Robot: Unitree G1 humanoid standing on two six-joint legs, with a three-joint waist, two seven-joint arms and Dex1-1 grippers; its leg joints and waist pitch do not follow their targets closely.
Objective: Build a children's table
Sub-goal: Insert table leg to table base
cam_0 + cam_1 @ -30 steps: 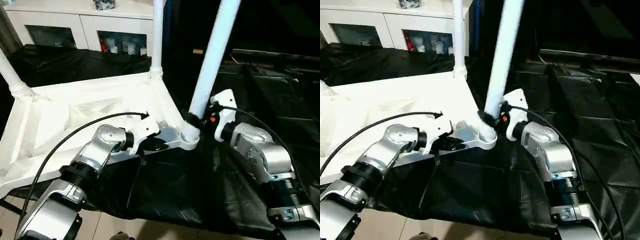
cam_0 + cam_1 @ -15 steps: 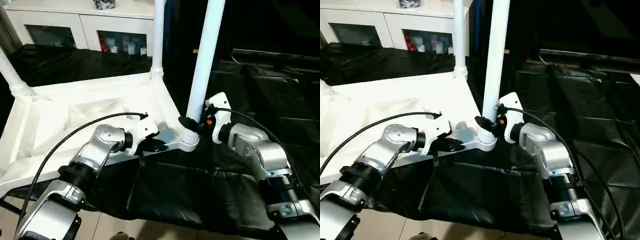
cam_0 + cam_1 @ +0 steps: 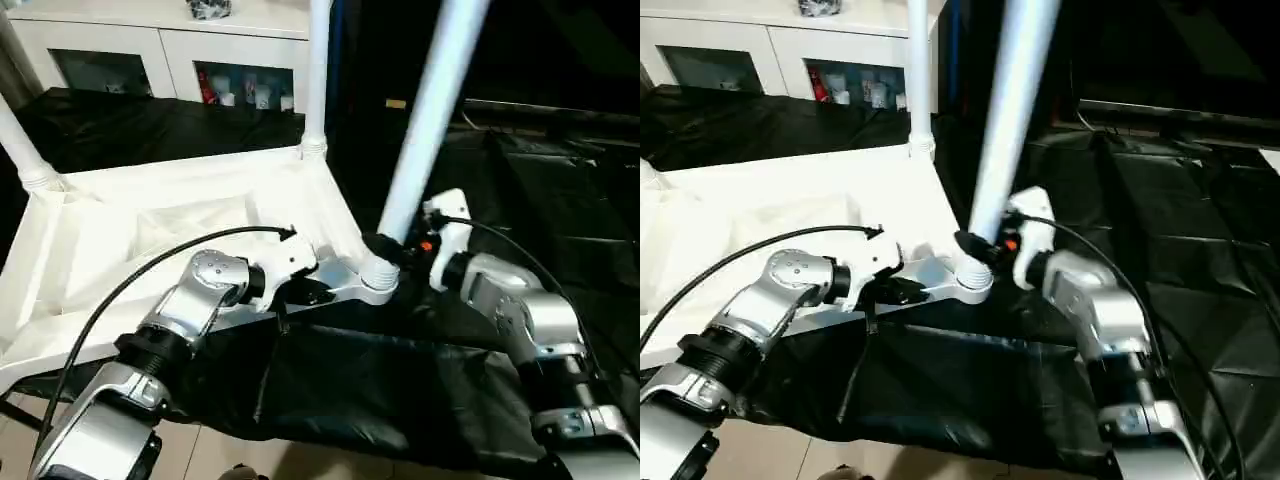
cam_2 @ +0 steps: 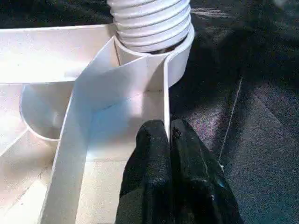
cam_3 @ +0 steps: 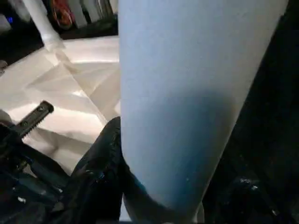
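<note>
Table top (image 3: pixel 150 240): white, ribbed side up, on black sheet (image 3: pixel 400 380). Near corner socket (image 3: pixel 378 282): leg (image 3: pixel 430 110) seated, leaning away from the top. Right gripper (image 3: pixel 385 247): jaws clasped round that leg just above the socket. Left gripper (image 4: pixel 169 140): jaws pinched shut on the top's rim wall, beside the socket. Two more legs (image 3: pixel 317 70) upright at far corners

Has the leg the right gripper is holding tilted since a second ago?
Yes. The leg swung upright, then leaned back toward the robot's right, measured against the fixed rear leg; its base stays in the corner socket.
</note>
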